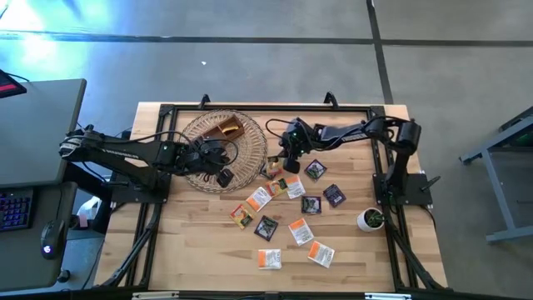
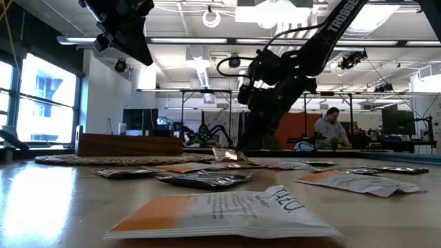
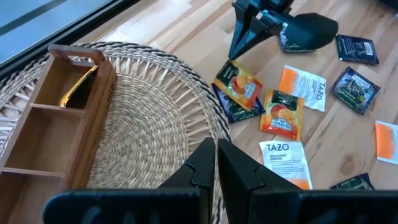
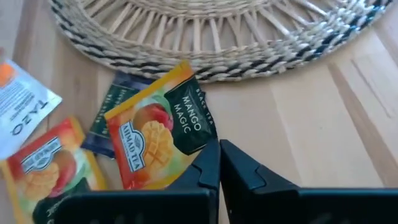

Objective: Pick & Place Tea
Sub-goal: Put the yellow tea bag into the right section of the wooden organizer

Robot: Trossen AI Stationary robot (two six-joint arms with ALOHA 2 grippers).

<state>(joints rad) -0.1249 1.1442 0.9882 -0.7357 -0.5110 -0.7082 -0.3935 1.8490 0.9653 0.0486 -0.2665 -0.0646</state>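
Several tea sachets lie scattered on the wooden table (image 1: 191, 242), some white and orange (image 1: 301, 231), some dark (image 1: 334, 195). My right gripper (image 4: 219, 163) is shut on an orange mango sachet (image 4: 155, 140) beside the wicker mat (image 1: 218, 150). That sachet leans on a dark blue sachet (image 4: 111, 115) beneath it. My left gripper (image 3: 216, 163) hovers shut with nothing in it above the mat's near edge. A brown divided wooden box (image 3: 56, 118) stands on the mat with one sachet (image 3: 78, 88) in a compartment. My right gripper pinches the mango sachet by the corner of its dark green side (image 4: 202, 148) between its two fingers. The fingers (image 3: 239, 43) slant down at it from the table's far right. That corner is raised; the opposite end (image 3: 245, 99) rests on the sachets below.
A small white pot with a plant (image 1: 371, 219) stands near the right edge. Another mango sachet (image 3: 283, 112) and a white Tazo sachet (image 3: 286, 158) lie close by. Bare wood shows at the table's near left.
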